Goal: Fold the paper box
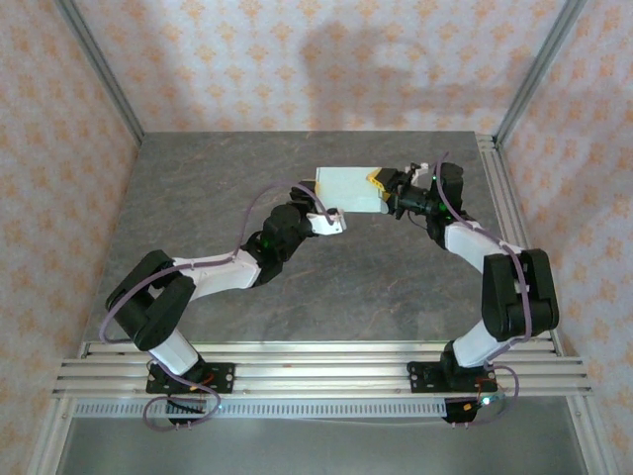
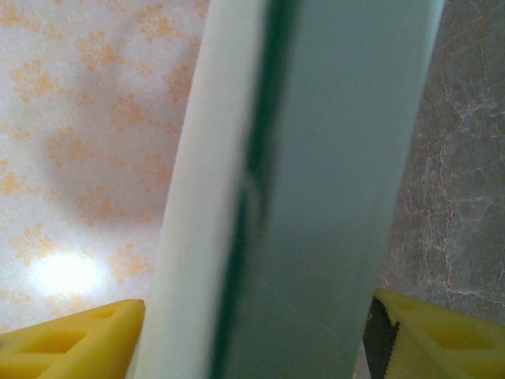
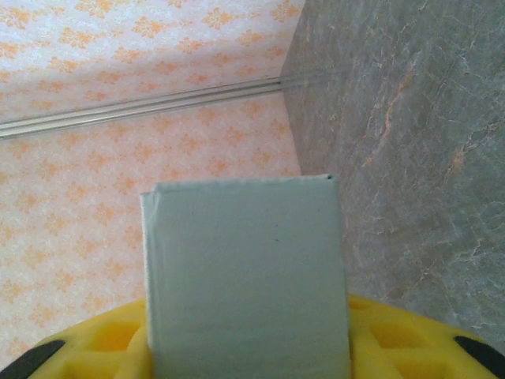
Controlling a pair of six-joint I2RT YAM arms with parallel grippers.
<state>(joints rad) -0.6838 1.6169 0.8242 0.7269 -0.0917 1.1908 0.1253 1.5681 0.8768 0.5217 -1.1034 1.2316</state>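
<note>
The paper box [image 1: 348,190] is a pale mint-green flat rectangular box held in the air above the back of the table. My right gripper [image 1: 384,188] is shut on its right end; in the right wrist view the paper box [image 3: 245,276] stands up between the yellow fingers [image 3: 402,339]. My left gripper [image 1: 324,210] meets the box's near left corner from below. In the left wrist view the paper box [image 2: 316,197] runs between the yellow fingers [image 2: 71,343], which are still closing on it. A dark seam runs along the box's length.
The grey marbled table [image 1: 297,287] lies under both arms. Patterned walls [image 1: 297,49] close in the back and sides, with metal rails [image 1: 316,361] along the near edge and a rail [image 1: 499,198] on the right.
</note>
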